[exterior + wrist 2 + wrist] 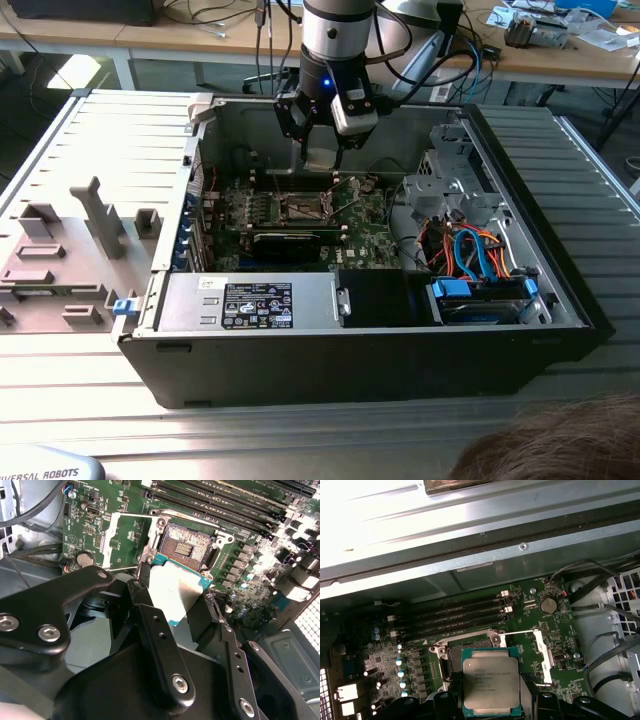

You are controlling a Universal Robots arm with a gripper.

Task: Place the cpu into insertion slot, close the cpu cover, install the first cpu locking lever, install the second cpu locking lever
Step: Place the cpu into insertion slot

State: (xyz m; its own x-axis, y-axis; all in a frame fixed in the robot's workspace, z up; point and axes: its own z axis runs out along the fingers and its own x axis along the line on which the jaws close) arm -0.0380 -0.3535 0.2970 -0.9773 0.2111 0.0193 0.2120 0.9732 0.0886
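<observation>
The gripper (177, 589) was seen clamped on the cpu (170, 597) near the insertion slot (187, 547), bared in the second wrist view, half hidden by the chip in the first.

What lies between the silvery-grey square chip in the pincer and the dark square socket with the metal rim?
Nothing: in the second wrist view the chip hangs near the open socket, its silvery frame cover swung aside.

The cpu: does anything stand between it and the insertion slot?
Nothing visible. The cpu, held in the gripper, hangs close to the open insertion slot; the cpu cover is swung clear to one side.
</observation>
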